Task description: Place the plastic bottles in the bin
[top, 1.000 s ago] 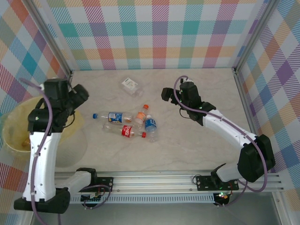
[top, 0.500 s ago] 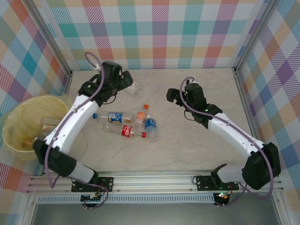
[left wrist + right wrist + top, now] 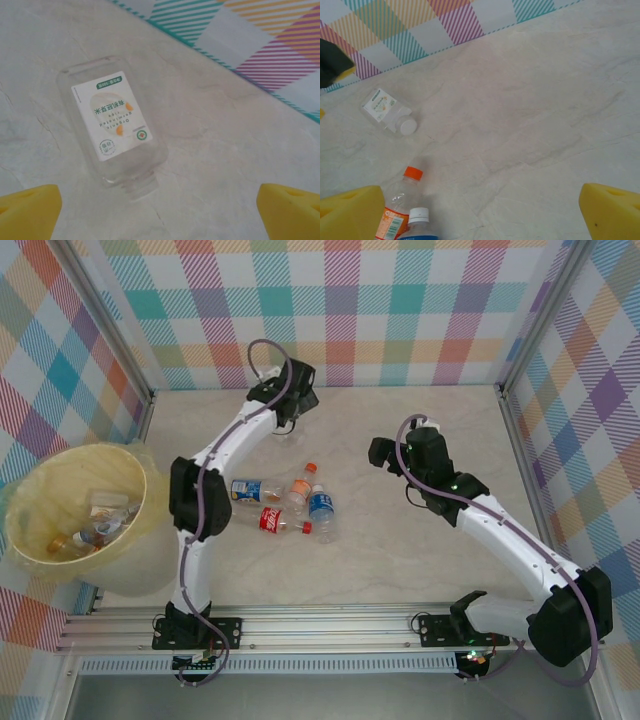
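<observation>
Begin with the table (image 3: pixel 400 560): pale marbled top, smooth, little friction for anything round.

Then the bin (image 3: pixel 60 475), off the table's left edge: wide-mouthed, pale yellow, with a few bottles inside. Calls for no fine aim on the drop.

Next the left claw (image 3: pixel 160 210), spread wide, pinching nothing, poised at the back of the table. Likewise the right claw (image 3: pixel 480 215): spread wide, empty, hovering just right of the middle.

Mid-table, find four plastic bottles (image 3: pixel 272 522) lying on their sides, bunched together. Probably empty, so light, thin-walled and ready to roll.

Last, directly beneath the left claw, the white-label bottle (image 3: pixel 117 122), lying alone near the back wall. Looks clear, squat and flat-sided: likely featherweight, slick and springy. Take hold across the labelled body at mid-length, on the two long flanks. Avoid the neck end, prone to pivot. Squeeze gently, lest it squirt out.
</observation>
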